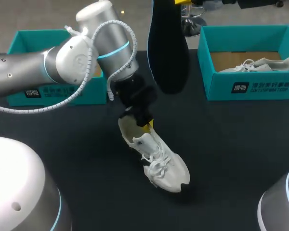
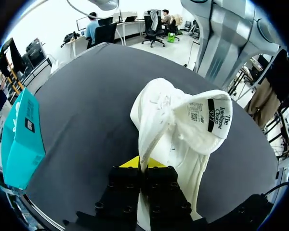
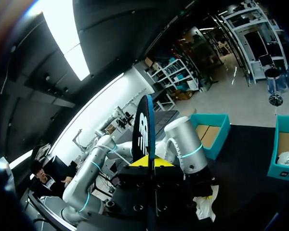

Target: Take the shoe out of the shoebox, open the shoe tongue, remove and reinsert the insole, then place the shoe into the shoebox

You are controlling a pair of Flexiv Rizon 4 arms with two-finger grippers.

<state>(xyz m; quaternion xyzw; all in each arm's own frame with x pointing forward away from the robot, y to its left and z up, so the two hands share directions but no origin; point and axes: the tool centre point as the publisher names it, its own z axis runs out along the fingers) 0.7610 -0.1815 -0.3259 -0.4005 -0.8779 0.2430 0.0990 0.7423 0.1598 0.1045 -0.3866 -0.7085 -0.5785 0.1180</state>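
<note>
Both are clamped shut: right gripper (image 3: 148, 160) dangles the insole (image 1: 167, 53) upright above, I think slightly behind, the sneaker (image 1: 164, 168), whose opening's side edge left gripper (image 2: 143, 163) pinches.

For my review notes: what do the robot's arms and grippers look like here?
The left arm is silver-grey tubing with white joint caps, a glowing light-blue ring and a white coiled cable along it. The right arm shows the same grey and blue ring. Left gripper and right gripper are black with yellow tips.

Printed label (image 2: 211, 114) on shoe tongue (image 2: 191, 137)
</note>
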